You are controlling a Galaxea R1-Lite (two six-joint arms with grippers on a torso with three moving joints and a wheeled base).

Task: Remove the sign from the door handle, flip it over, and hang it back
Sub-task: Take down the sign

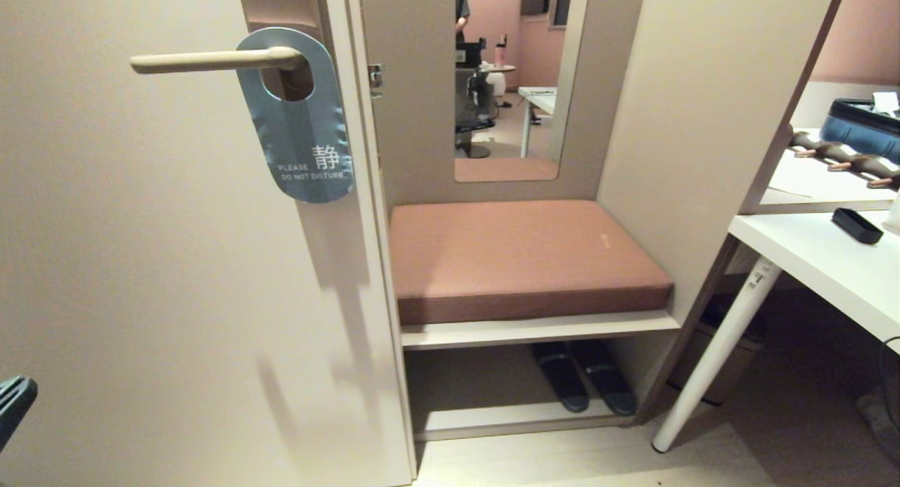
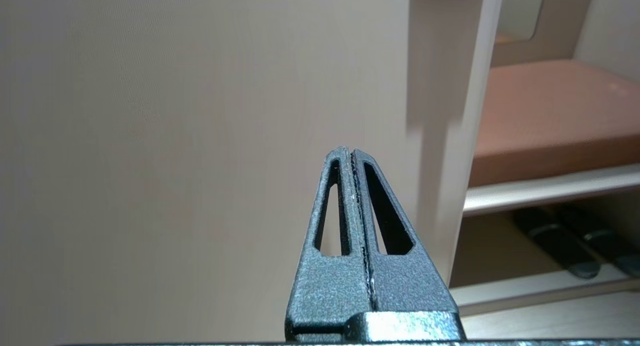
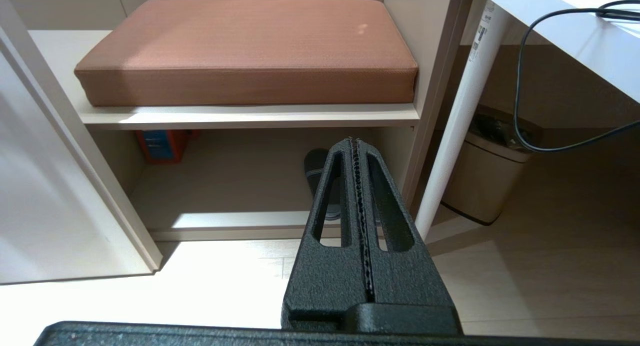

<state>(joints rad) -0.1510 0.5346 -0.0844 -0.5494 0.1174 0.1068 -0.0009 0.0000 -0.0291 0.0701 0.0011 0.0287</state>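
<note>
The sign [image 1: 302,146] hangs by its round hole on the door handle [image 1: 211,60], a cream lever on a brown backplate [image 1: 281,2]. Its blue-grey face with "PLEASE DO NOT DISTURB" is turned toward me. My left gripper [image 2: 348,150] is shut and empty, low in front of the plain door panel [image 2: 175,136], well below the sign. Only a dark bit of that arm [image 1: 10,403] shows at the head view's lower left edge. My right gripper [image 3: 354,140] is shut and empty, low down and pointing at the open shelf under the bench.
Right of the door edge [image 1: 373,262] stands a bench with a pink cushion [image 1: 520,258] and dark slippers [image 1: 583,374] underneath. A white desk [image 1: 830,269] on a slanted leg [image 1: 717,346] stands at the right, with a beige bin [image 3: 487,181] under it. A person [image 1: 460,9] shows in the mirror above the bench.
</note>
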